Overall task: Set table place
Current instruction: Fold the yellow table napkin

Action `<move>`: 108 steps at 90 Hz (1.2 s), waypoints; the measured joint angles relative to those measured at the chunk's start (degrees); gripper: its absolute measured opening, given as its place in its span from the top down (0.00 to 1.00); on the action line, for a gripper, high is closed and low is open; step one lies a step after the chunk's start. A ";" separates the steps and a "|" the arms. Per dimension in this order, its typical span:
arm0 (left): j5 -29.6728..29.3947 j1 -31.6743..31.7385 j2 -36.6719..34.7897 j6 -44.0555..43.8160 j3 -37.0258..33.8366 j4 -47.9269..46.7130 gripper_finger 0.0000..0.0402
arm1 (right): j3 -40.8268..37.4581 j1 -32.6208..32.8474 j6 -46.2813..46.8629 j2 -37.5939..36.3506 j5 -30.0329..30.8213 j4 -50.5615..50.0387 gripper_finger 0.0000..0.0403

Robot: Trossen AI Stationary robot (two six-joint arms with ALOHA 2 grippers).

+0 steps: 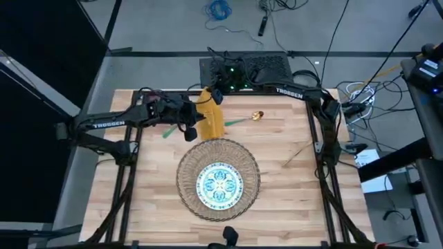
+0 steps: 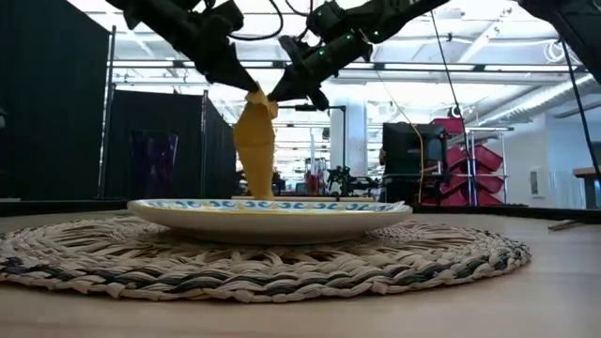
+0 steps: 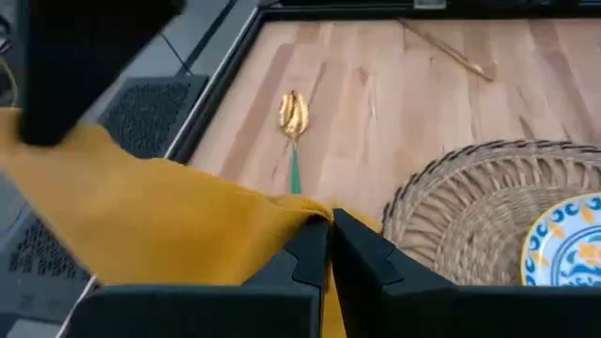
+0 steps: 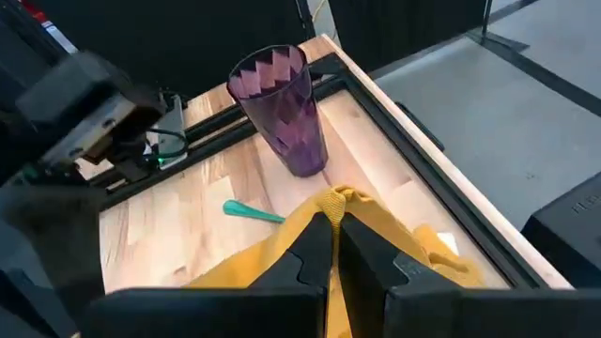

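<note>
Both grippers had hold of the mustard-yellow cloth napkin [image 1: 212, 119] above the far part of the butcher-block table [image 1: 291, 200]. Left gripper [image 3: 329, 246]: fingers pressed together on a fold of the cloth, which spread out in a broad, softly creased sheet in the left wrist view. Right gripper [image 4: 331, 246]: likewise pinched shut on a bunched yellow corner. From table height the napkin [image 2: 254, 141] hung as a narrow, tapering drape from the two grippers, its lower end behind the plate's rim, so whether it touched the wood could not be told. Large round woven straw placemat [image 1: 188, 181] lay on the near middle of the table, coiled braid with a darker edge; white plate with teal floral pattern [image 1: 219, 185] sat centred on it. A gold spoon with a teal handle [image 1: 248, 118] lay on bare wood just beyond the mat, bowl toward the right arm's side. A second teal handle [image 4: 252, 212] showed beside the cloth, near the small purple cup [image 4: 280, 108]. Cup faceted, translucent, upright near the table's far edge by the black rail. A thin gold piece of cutlery [image 1: 296, 155] lay apart, on the mat's right.
</note>
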 joint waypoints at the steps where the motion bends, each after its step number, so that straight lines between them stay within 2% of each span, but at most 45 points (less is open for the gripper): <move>1: -0.01 -0.01 0.00 0.00 0.00 0.16 1.00 | 0.00 0.00 -0.01 0.00 -0.01 0.01 1.00; 26: 0.96 0.26 -0.17 0.04 0.00 3.52 1.00 | 0.00 -0.59 -0.57 -0.25 -0.01 -2.32 1.00; 108: 1.00 0.25 -0.42 0.02 0.00 1.63 1.00 | 0.00 -0.84 -1.78 -0.28 0.31 -6.82 1.00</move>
